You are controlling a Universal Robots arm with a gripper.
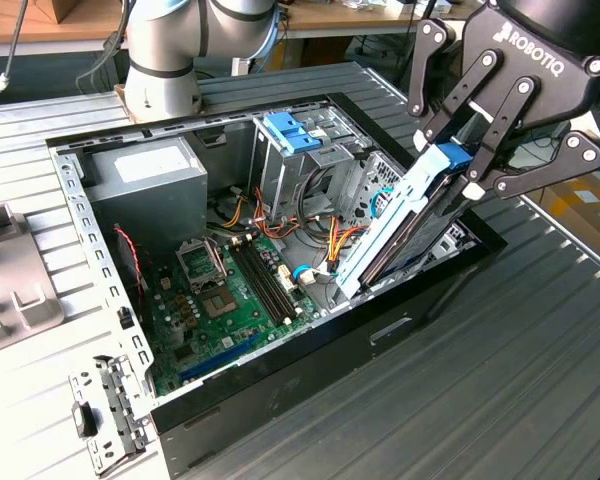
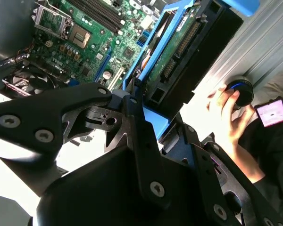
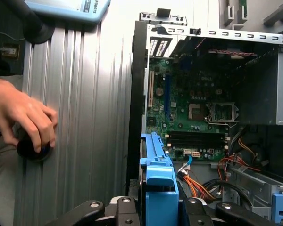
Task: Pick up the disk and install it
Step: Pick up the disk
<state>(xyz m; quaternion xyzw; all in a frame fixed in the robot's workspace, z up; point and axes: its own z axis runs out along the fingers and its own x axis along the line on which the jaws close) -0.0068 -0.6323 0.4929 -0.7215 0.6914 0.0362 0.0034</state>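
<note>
Your black linkage-fingered gripper (image 1: 463, 163) has its jaws closed on the blue plastic tab end of the flat silver-grey metal disk with bright blue side rails (image 1: 405, 225). From the jaws its long axis slopes steeply down, the far end dipping into the open black-walled computer case (image 1: 310, 350) beside the green circuit-studded motherboard (image 1: 230, 290). A hand (image 3: 23, 117) rests on the ribbed grey table (image 3: 85, 117).

Exterior view high, angled down on open case (image 1: 310, 370); both wrist views close, sharing motherboard (image 2: 92, 35) with it.
</note>
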